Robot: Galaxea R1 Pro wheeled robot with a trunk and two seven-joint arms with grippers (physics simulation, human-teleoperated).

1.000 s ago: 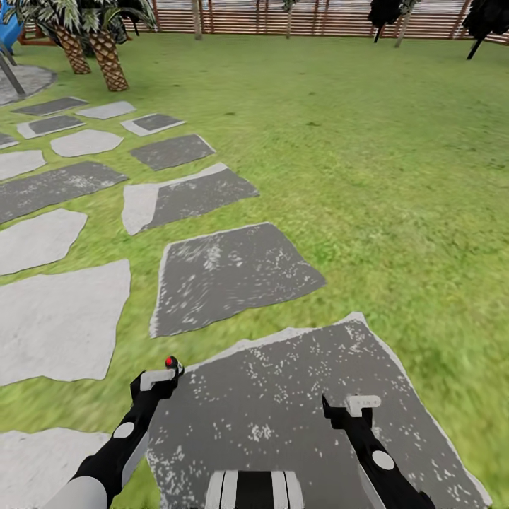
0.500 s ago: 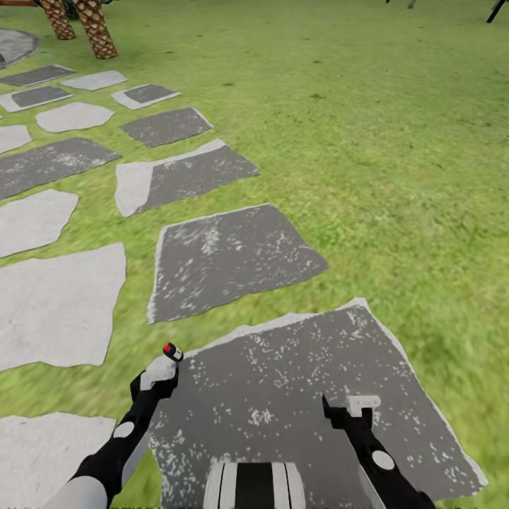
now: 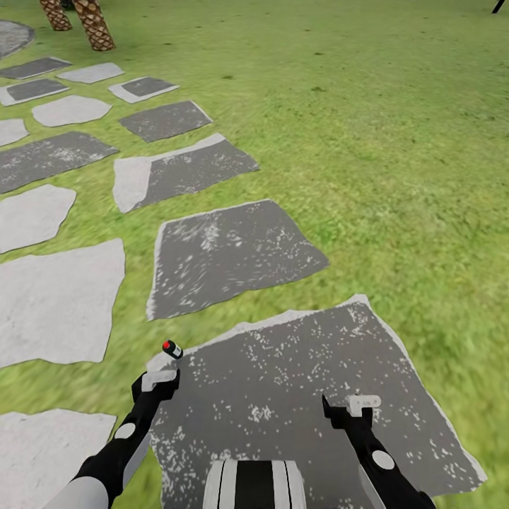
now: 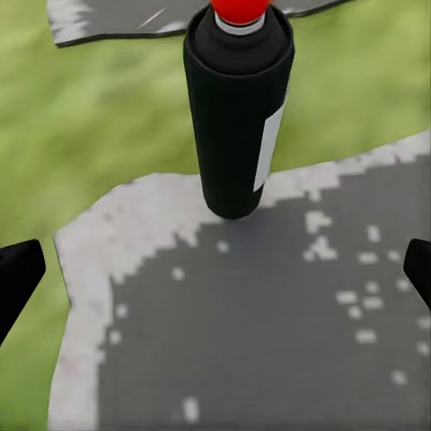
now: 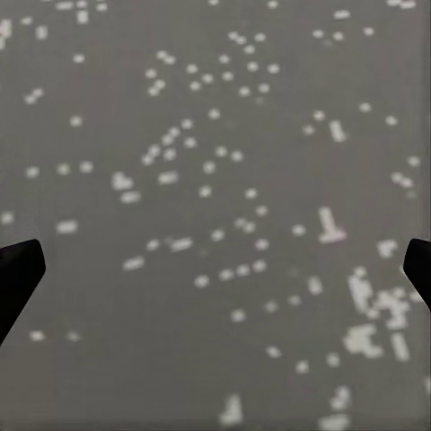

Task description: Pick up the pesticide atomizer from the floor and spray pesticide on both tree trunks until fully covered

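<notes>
A: Head view first: where is the pesticide atomizer (image 3: 171,348) sitting?

B: It is standing upright on the far-left corner of the big dark paving slab (image 3: 311,403), right by the slab's pale edge where it is meeting the grass (image 3: 396,162). It is a black can with a red cap.

A: And the left gripper (image 3: 159,379)?

B: It is hovering just near of the can, not touching it. Through the left wrist camera the atomizer (image 4: 237,108) is showing straight ahead between the two black fingertips (image 4: 18,274), which are sitting at opposite edges of the picture, so the jaws are spread wide and holding nothing.

A: What about the right gripper (image 3: 363,404)?

B: It is hanging over the same slab, further right. Its wrist camera is looking at speckled grey stone (image 5: 215,206), with the fingertips (image 5: 20,268) far apart and empty.

A: Anything else around?

B: More stepping stones (image 3: 60,304) are running away to the far left, and two scaly brown palm trunks (image 3: 93,25) are standing at the far-left corner of the lawn.
</notes>
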